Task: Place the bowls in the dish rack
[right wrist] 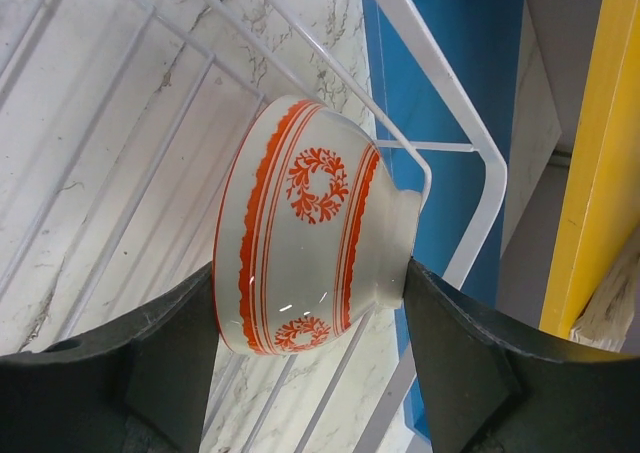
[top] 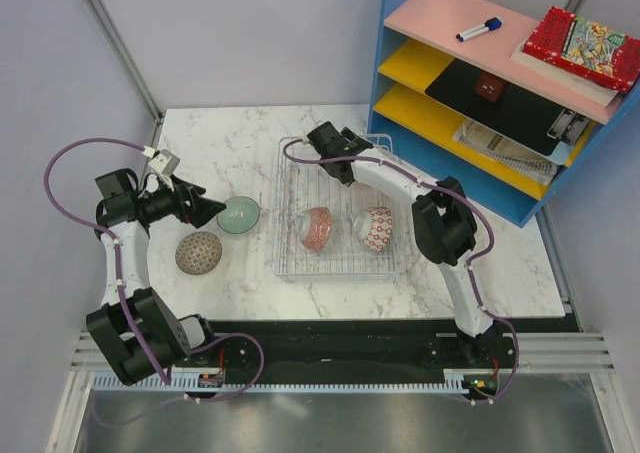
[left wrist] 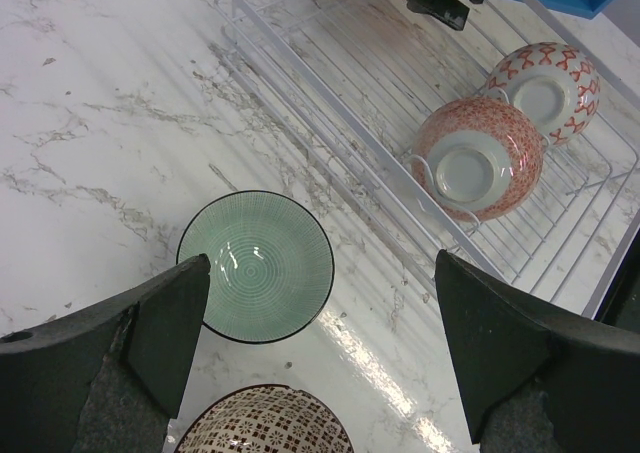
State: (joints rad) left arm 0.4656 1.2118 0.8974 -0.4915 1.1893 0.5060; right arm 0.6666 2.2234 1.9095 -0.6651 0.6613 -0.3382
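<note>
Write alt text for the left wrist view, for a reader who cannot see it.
The open left gripper hangs over a green bowl standing upright on the marble table, its two dark fingers framing the bottom corners. A brown patterned bowl peeks in at the bottom edge; upper right, the wire dish rack holds two red-patterned bowls on their sides.

White marble table (top: 230, 283) mid frame, plain pale grey walls (top: 250, 33) behind. Blue shelf unit (top: 386, 23) upper right: pink top shelf (top: 450, 13), yellow shelves (top: 410, 65) below. Even light.
</note>
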